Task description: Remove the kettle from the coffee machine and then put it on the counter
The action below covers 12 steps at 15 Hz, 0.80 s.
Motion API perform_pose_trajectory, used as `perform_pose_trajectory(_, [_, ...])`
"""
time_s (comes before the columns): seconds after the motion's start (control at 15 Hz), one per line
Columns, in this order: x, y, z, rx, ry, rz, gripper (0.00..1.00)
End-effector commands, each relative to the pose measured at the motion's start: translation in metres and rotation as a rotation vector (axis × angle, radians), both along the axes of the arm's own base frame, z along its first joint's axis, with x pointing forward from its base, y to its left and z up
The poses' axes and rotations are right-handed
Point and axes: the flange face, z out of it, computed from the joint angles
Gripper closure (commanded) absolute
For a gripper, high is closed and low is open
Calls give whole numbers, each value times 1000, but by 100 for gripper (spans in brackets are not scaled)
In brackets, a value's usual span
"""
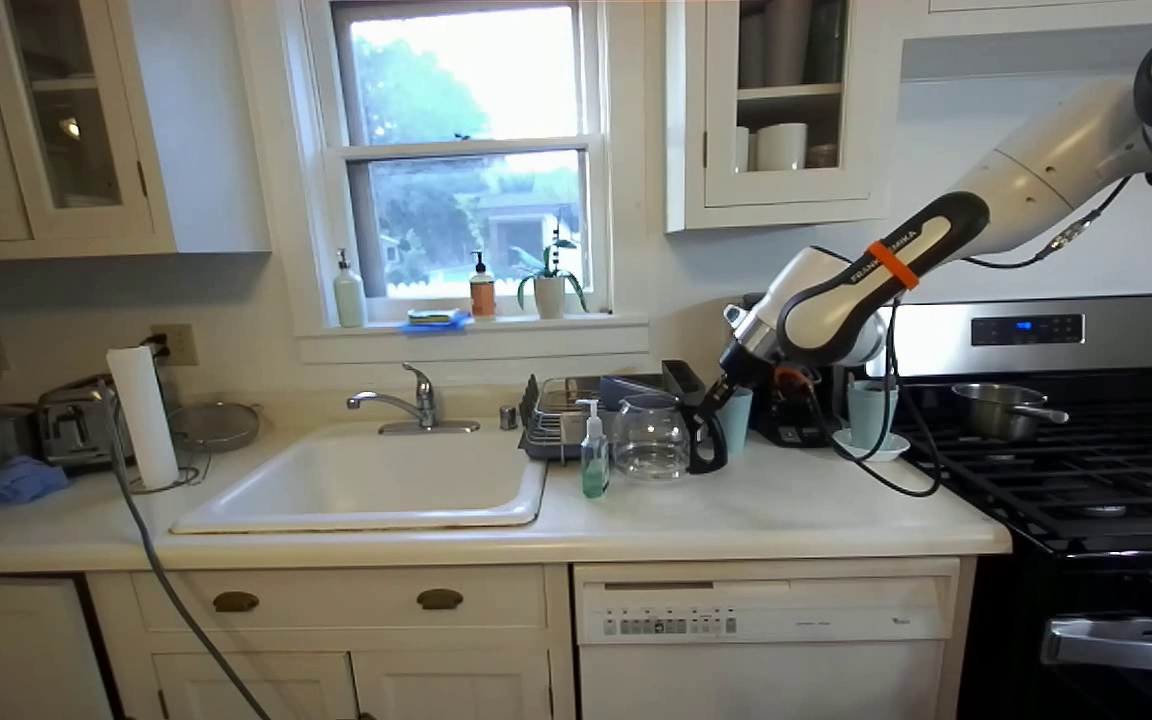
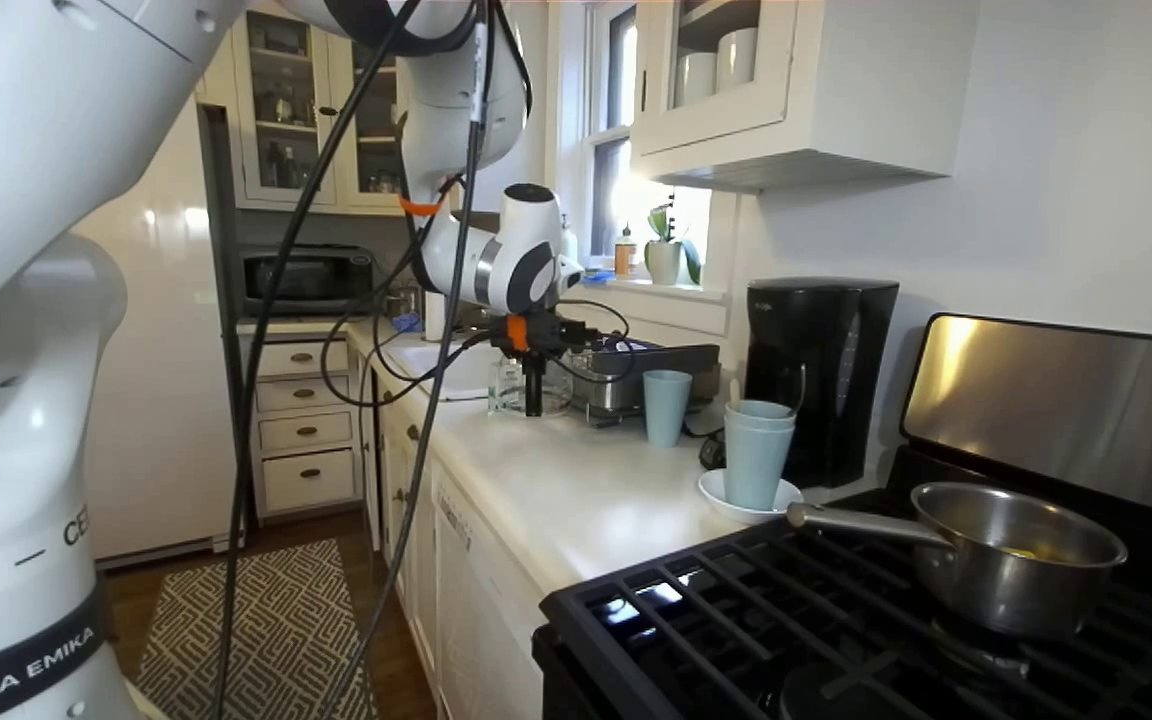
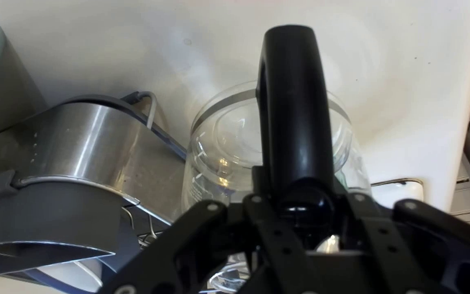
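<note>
Pale bench [image 1: 816, 508] below — the end effector [image 3: 296, 185] clasps the coffee pot [image 1: 651, 445] by its handle [image 3: 296, 102], apart from the coffee machine [image 2: 811, 390].

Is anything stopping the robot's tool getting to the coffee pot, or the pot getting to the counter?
Nothing I can see. The tool is right at the black handle of the coffee pot, and the pot already seems to sit on the counter. The soap bottle stands beside the pot, not in the way.
</note>
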Motion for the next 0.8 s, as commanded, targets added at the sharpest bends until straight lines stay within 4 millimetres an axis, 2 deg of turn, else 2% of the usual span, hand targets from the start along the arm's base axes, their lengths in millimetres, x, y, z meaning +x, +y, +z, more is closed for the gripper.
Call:
perform_pose_trajectory(0.0, [13, -1, 1, 14, -19, -4, 92])
perform_pose_trajectory(0.73, [14, -4, -9, -4, -4, 6, 92])
